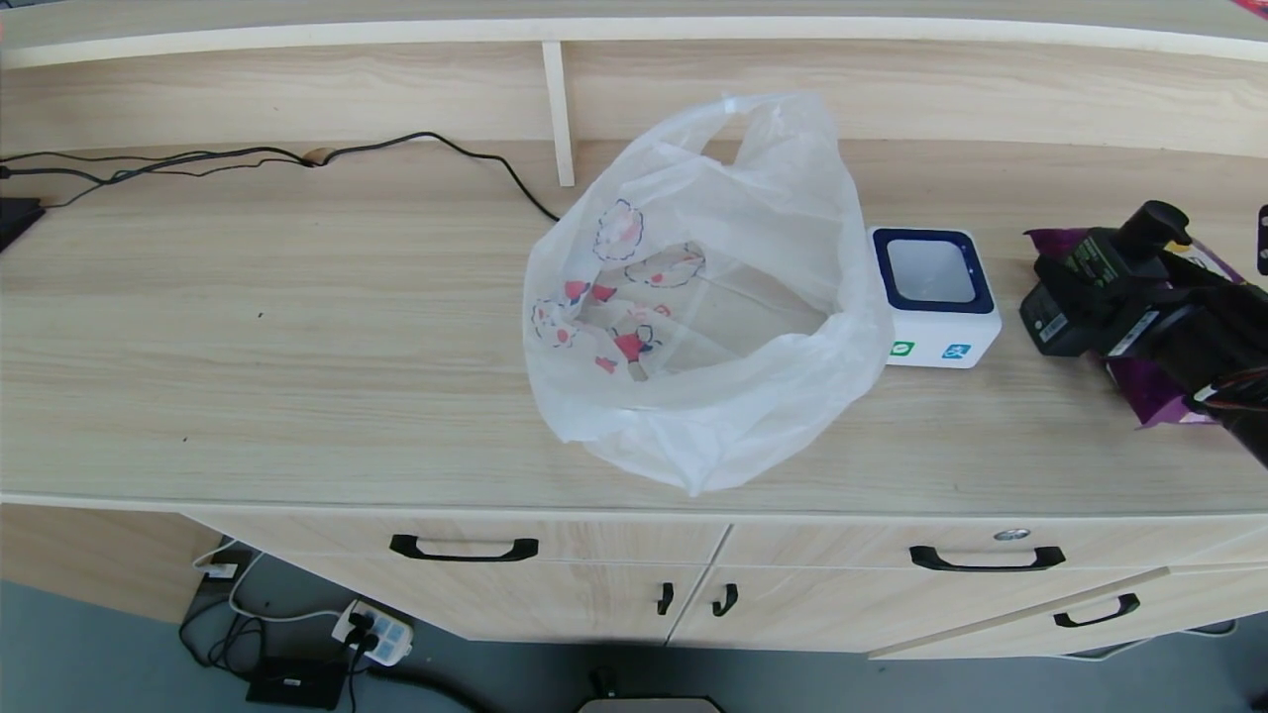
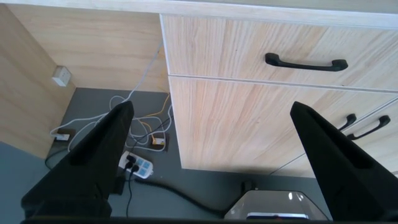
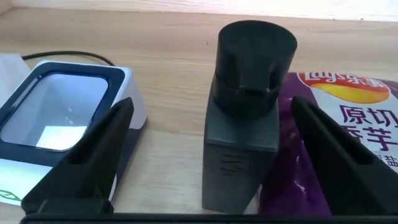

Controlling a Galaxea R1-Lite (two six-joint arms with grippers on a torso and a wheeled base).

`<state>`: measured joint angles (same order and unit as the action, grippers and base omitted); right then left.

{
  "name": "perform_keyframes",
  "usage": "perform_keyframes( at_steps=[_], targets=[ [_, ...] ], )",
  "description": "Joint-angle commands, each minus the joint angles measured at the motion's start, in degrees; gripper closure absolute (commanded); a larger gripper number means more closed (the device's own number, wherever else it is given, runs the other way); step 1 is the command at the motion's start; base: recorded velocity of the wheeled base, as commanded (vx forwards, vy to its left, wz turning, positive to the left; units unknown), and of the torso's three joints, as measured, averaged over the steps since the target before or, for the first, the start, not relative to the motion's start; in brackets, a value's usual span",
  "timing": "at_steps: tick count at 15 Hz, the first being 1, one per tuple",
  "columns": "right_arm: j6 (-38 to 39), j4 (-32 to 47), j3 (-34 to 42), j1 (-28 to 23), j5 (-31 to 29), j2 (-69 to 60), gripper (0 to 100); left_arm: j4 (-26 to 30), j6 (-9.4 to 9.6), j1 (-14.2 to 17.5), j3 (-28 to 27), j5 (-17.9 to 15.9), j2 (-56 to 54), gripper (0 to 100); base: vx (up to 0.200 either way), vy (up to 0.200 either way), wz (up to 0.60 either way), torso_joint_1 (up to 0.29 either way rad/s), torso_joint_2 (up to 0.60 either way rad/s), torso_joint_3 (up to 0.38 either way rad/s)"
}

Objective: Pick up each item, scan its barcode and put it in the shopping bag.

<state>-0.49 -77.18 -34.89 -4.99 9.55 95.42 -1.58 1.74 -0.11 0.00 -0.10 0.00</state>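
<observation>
Dark bottle (image 3: 241, 155) upright, centre frame, straight ahead between spread fingers of right gripper (image 3: 211, 102); purple bag (image 3: 339, 134) beside it; right arm nearer.

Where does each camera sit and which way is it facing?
Head view: on the head, looking forward and down at counter, shopping bag, scanner; right arm at right edge.
Left wrist view: below countertop, facing drawer fronts and floor cables; open left gripper.
Right wrist view: low over counter, facing dark bottle; open right gripper.
Head and right wrist views share scanner and purple chip bag.
</observation>
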Motion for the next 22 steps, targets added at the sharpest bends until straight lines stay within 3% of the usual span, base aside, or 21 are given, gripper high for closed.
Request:
perform_keyframes(
  at_steps=[1,8,11,15,16,22],
  targets=[
    [-0.22,0.01,-0.62,0.24,-0.05,1.00,0,0.00,0.01,-0.07,0.00,0.01,0.09,0,0.000,0.000,0.00,0.000,0.00,0.000],
    [-0.04,0.01,-0.79,0.24,-0.14,3.20,0,-0.09,0.10,-0.07,0.00,0.01,0.09,0,0.000,0.000,0.00,0.000,0.00,0.000],
    [-0.04,0.01,-2.90,0.24,-0.14,4.16,0,-0.17,1.51,0.02,0.00,0.01,0.09,0,0.000,0.000,0.00,0.000,0.00,0.000],
    [-0.04,0.01,-1.41,0.06,-0.14,4.25,0,-0.17,1.68,0.02,0.00,0.01,0.09,0,0.000,0.000,0.00,0.000,0.00,0.000],
    [-0.13,0.01,-1.06,0.06,-0.14,4.60,100,-0.26,1.68,0.02,0.00,0.01,0.09,0,0.000,0.000,0.00,0.000,0.00,0.000],
    [0.31,0.01,-1.06,0.33,-2.69,4.52,100,-0.17,1.68,0.02,0.00,0.01,0.09,0,0.000,0.000,0.00,0.000,0.00,0.000]
  ],
)
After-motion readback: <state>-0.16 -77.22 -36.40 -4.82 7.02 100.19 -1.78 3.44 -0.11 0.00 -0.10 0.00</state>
